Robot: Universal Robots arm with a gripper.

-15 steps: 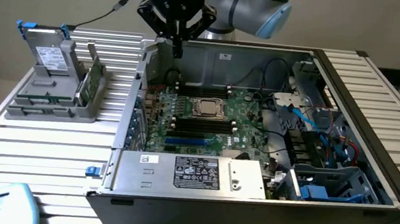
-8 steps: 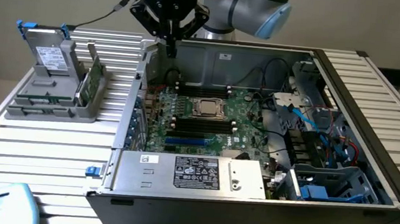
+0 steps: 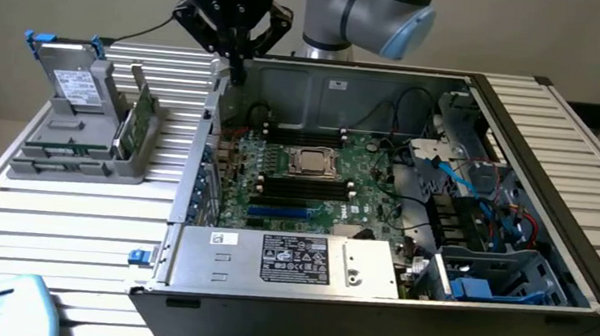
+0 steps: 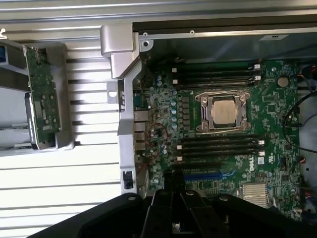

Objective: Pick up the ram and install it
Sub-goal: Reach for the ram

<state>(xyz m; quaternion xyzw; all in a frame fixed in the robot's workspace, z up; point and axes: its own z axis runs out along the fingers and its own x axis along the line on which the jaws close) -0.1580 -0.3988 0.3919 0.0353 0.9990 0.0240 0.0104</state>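
The ram (image 3: 65,147) appears as a thin dark-green strip lying in the front slot of a grey holder (image 3: 34,163) at the exterior view's left. My black gripper (image 3: 238,69) hangs above the far left corner of the open computer case (image 3: 373,325), between the holder and the motherboard (image 3: 326,182). Its fingers are shut to a point with nothing visible between them. In the wrist view the gripper (image 4: 173,191) is over the motherboard (image 4: 166,104) near the blue slot (image 4: 208,175). Dark memory slots (image 4: 218,146) run beside the processor (image 4: 222,110).
The holder also carries a grey drive with a white sticker (image 3: 76,87) and a taller green card (image 3: 141,119) (image 4: 42,94). A power supply (image 3: 292,261) fills the case front, and cables and drive bays (image 3: 481,208) its right side. Everything rests on a slatted table (image 3: 56,228).
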